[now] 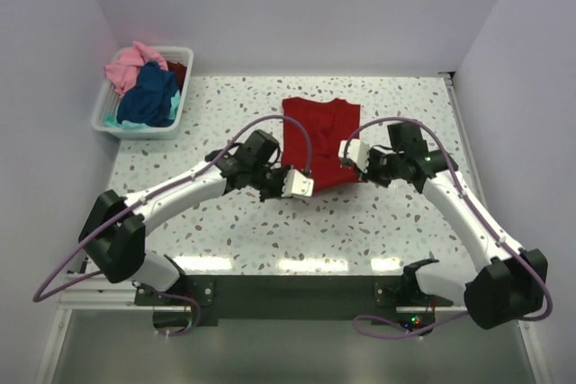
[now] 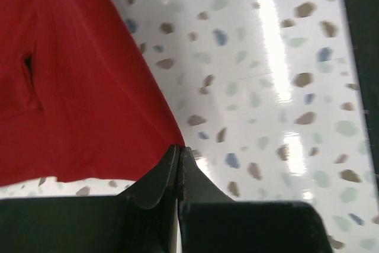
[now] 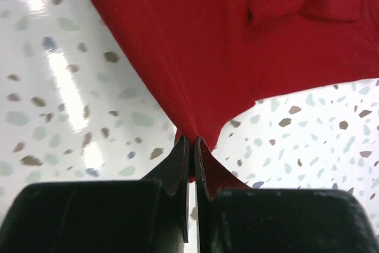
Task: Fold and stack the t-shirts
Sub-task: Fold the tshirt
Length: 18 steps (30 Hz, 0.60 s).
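Observation:
A large deep red t-shirt [image 1: 319,132] lies on the speckled table [image 1: 270,231], partly lifted at its near edge. My left gripper [image 1: 288,179] is shut on its near left corner; in the left wrist view the jaws [image 2: 179,149] meet on the tip of the red cloth [image 2: 77,87]. My right gripper [image 1: 360,174] is shut on the near right corner; in the right wrist view the cloth [image 3: 207,45] is pulled into a taut point between the jaws [image 3: 192,140]. Pink [image 1: 126,67], navy blue [image 1: 150,96] and teal [image 1: 115,120] t-shirts lie bunched in the basket.
The white slatted basket [image 1: 184,87] stands at the far left corner of the table. White walls close off the left, back and right sides. The arm bases and a dark rail [image 1: 288,294] run along the near edge.

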Each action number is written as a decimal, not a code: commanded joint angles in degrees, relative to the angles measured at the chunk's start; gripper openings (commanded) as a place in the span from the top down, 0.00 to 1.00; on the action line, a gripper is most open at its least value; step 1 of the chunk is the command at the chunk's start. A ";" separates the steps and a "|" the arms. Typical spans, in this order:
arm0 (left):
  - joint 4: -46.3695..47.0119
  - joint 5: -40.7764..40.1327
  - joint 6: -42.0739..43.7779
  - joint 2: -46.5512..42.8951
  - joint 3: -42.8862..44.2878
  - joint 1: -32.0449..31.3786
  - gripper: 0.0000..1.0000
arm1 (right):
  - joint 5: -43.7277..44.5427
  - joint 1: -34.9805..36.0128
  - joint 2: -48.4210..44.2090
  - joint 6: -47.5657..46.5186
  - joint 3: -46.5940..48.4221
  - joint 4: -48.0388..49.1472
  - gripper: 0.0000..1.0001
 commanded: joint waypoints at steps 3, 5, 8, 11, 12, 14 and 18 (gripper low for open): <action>-12.02 5.00 -5.66 -9.63 -2.83 -5.21 1.00 | -4.34 -0.10 -11.30 -0.14 0.27 -15.47 1.00; -14.57 5.36 -6.45 -11.92 -2.30 -5.57 1.00 | -5.49 -0.10 -14.73 0.04 1.14 -18.63 1.00; -17.03 4.13 -8.04 -12.89 1.12 -5.48 1.00 | -6.55 -0.10 -13.52 0.39 3.69 -20.75 1.00; -18.18 3.60 -7.08 -10.97 5.86 -3.04 1.00 | -5.85 -0.19 -7.64 0.21 7.11 -19.97 1.00; -18.36 4.03 -6.64 -9.04 8.14 -1.80 1.00 | -5.59 -0.27 -6.14 0.30 9.13 -19.44 1.00; -19.67 4.65 -4.71 -6.23 11.05 2.05 1.00 | -5.76 -0.71 -1.07 -0.57 11.51 -18.64 1.00; -23.19 5.44 -0.13 4.30 22.80 7.08 1.00 | -8.22 -2.29 8.35 -3.03 18.89 -18.38 1.00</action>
